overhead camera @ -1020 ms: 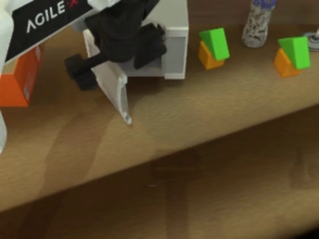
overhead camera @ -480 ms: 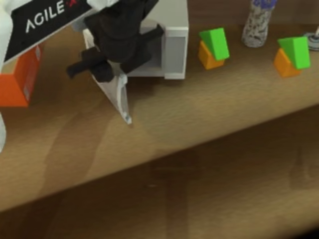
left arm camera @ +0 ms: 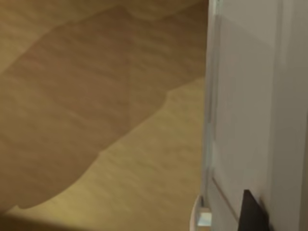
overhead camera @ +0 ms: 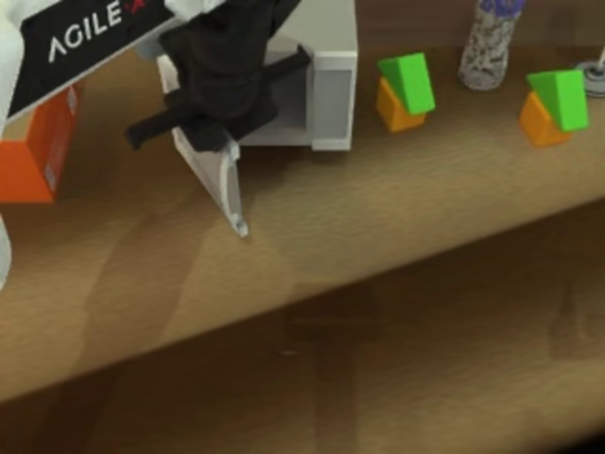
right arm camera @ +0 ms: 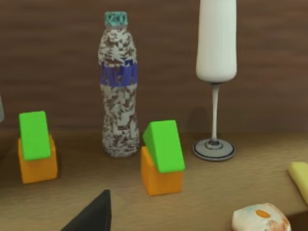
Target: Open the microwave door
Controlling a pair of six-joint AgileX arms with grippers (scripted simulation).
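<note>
The left gripper (overhead camera: pixel 203 128), fingers closed together at the microwave door (overhead camera: pixel 219 182) at the frame's upper left, has the microwave (overhead camera: pixel 326 57) already standing well open, with little swing left.

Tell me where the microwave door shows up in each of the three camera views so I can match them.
Top view: the microwave door stands swung open at upper left, angling out from the microwave, under the left gripper.
Left wrist view: the door fills the right side, seen close.
Right wrist view: not in it.
Shared landmark: the wooden table.
</note>
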